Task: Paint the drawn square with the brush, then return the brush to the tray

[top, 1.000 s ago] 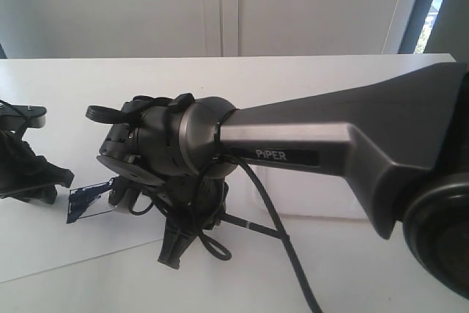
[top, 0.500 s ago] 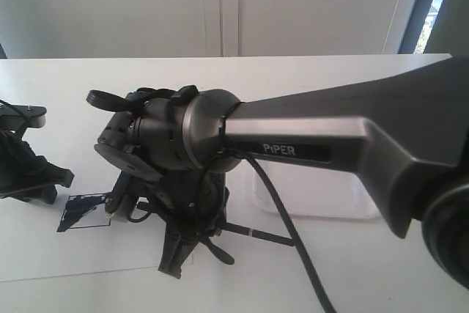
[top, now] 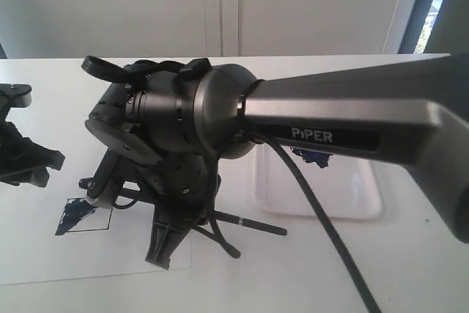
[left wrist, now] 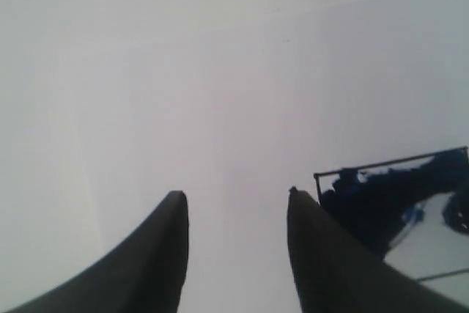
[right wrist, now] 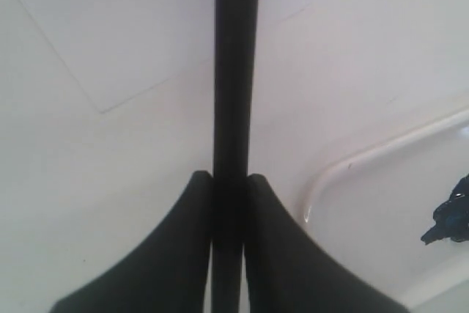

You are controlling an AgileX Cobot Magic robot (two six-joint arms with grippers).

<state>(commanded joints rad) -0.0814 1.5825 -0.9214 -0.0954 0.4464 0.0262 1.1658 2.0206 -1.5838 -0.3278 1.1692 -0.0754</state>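
My right gripper (top: 160, 253) points down at the white paper and is shut on the brush (top: 253, 223), whose thin black handle sticks out to the right toward the tray. In the right wrist view the handle (right wrist: 234, 71) runs straight up from between the closed tips of that gripper (right wrist: 229, 176). The bristle end pokes out to the left of the wrist. The drawn square (top: 82, 216) lies left of this gripper, partly filled with dark paint. My left gripper (left wrist: 234, 194) is open and empty, with the square (left wrist: 396, 203) beside one finger. The tray (top: 366, 207) sits right of centre, with a paint blob (top: 311, 156).
The paper sheet (top: 44, 254) covers the front left of the white table. The right arm's long link (top: 352, 119) crosses the view above the tray. A black cable (top: 315, 210) hangs from it. The tray rim (right wrist: 366, 155) and paint blob (right wrist: 448, 219) lie close to the right gripper.
The right wrist has risen and swung, uncovering more of the square and the tray's paint blob. The brush stays gripped. The left gripper has shifted slightly left.
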